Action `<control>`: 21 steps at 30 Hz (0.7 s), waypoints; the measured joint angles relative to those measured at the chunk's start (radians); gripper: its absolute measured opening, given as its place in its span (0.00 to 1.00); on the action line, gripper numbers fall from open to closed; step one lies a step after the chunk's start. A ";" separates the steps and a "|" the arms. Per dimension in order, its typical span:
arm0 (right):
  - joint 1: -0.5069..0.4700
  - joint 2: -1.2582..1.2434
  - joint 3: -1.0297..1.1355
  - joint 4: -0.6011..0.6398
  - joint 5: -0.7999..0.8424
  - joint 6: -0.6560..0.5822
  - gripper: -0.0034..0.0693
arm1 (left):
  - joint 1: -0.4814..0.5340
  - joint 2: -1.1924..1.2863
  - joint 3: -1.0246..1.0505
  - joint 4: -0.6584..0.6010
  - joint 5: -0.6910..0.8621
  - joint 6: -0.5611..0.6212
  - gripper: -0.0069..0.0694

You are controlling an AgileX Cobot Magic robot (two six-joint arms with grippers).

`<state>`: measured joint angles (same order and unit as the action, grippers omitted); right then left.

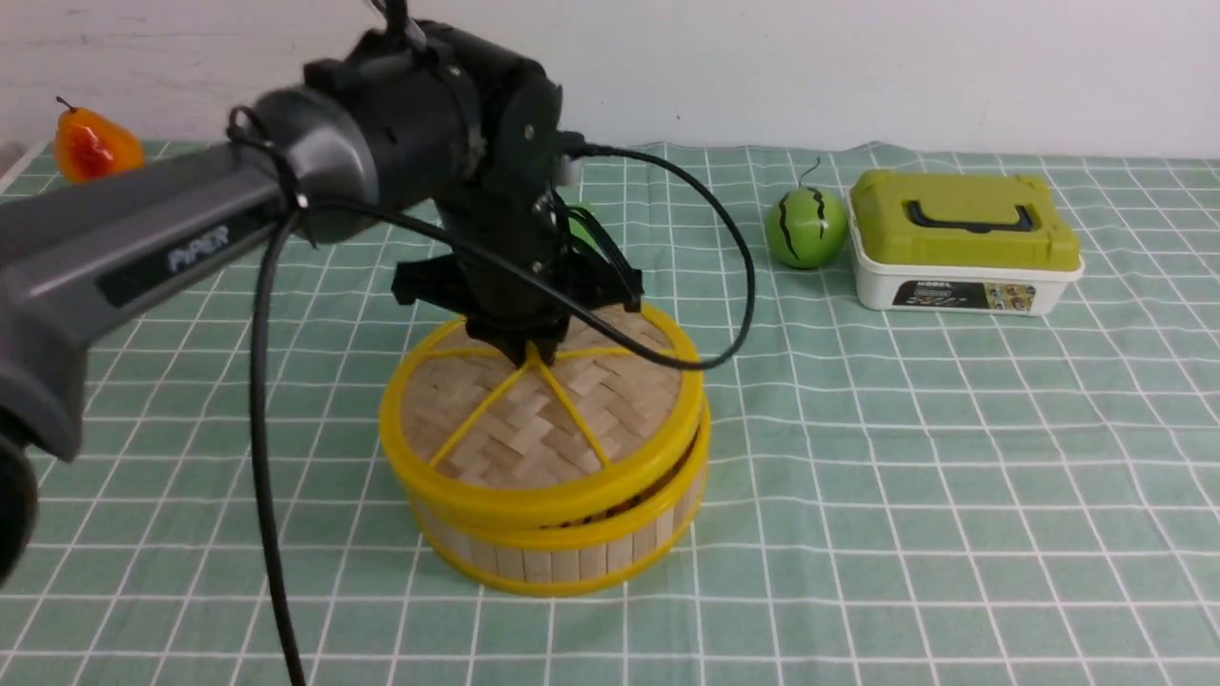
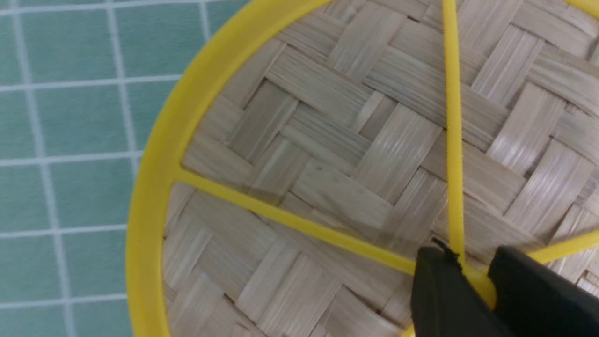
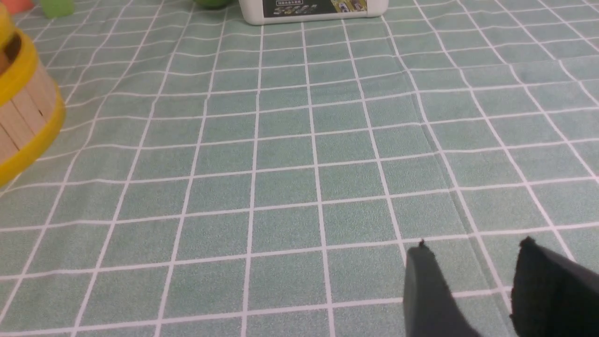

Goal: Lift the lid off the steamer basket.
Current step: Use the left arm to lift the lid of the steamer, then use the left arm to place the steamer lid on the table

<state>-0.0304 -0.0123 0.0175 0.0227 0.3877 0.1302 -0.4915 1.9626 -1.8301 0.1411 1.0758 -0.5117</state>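
Evidently the grasp is aimed at the hub. The left gripper (image 1: 530, 354) points straight down over the flat round woven-bamboo lid with a thick yellow plastic rim (image 1: 534, 429). In the left wrist view its two black fingers (image 2: 440, 290) sit tight against either side of the small yellow central knob (image 2: 482, 283), clenched on it. That knob is probably chosen as the lid's only raised part, and its central place should let the disc hang level.

The lid is just lifting off the round bamboo-slat steamer basket with yellow rims (image 1: 562, 557), near the middle of the green-checked worktop (image 1: 953, 476). A dark slit between the two rims suggests it is rising slightly cocked.

The right gripper (image 3: 473, 243) is released and empty over bare cloth, well apart from the basket, likely kept clear of the lift.
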 joint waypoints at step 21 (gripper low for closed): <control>0.000 0.000 0.000 0.000 0.000 0.000 0.38 | 0.371 -0.213 0.456 0.191 -0.187 0.018 0.23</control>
<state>-0.0304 -0.0123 0.0175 0.0227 0.3877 0.1302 -0.1204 1.7496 -1.3743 0.3324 0.8888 -0.4938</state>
